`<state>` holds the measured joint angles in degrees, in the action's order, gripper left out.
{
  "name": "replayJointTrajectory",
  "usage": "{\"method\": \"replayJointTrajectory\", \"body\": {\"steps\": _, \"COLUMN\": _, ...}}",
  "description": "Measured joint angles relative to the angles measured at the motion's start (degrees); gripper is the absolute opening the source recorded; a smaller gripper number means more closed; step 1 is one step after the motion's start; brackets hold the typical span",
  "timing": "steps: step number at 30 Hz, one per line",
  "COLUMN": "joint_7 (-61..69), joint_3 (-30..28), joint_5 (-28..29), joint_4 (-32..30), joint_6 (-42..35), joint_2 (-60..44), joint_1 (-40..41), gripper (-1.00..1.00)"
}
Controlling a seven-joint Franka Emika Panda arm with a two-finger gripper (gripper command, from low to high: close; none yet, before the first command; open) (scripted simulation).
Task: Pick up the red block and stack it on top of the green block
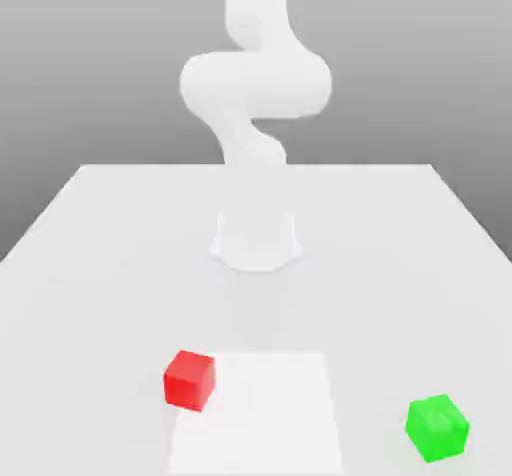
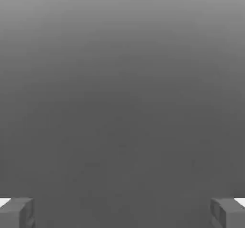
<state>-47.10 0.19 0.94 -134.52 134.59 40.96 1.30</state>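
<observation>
No readable text or numbers.

Table [image 1: 110, 284]: beneath both blocks, the patch and the base. Base [image 1: 256, 239]: on the table, midway between its sides, behind the patch and both blocks. Arm [image 1: 256, 84]: above and behind the base in the exterior view. Patch [image 1: 265, 424]: on the table, in front of the base, between the bulk of the red block and the green block. Red block [image 1: 188, 381]: on the exterior view's left, overlapping the patch's far left corner in that view. Green block [image 1: 436, 429]: on the table, on the exterior view's right, clear of the patch, well apart from the red block and nearer the front.
</observation>
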Motion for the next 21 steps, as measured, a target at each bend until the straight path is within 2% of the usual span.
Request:
{"method": "replayJointTrajectory", "body": {"steps": 13, "joint_7": -5.57, "joint_3": -1.72, "joint_5": 3.00, "joint_4": -15.17, "joint_6": 16.04, "joint_2": -27.80, "joint_1": 6.36, "gripper": 0.00}}
{"method": "replayJointTrajectory", "body": {"steps": 19, "joint_7": -4.94, "joint_3": -3.36, "joint_5": -0.03, "joint_4": -22.04, "joint_6": 23.30, "joint_2": -40.18, "joint_1": 8.09, "gripper": 0.00}}
{"method": "replayJointTrajectory", "body": {"steps": 21, "joint_7": -4.23, "joint_3": -3.18, "joint_5": -1.34, "joint_4": -22.61, "joint_6": 26.43, "joint_2": -44.30, "joint_1": 8.36, "gripper": 0.00}}
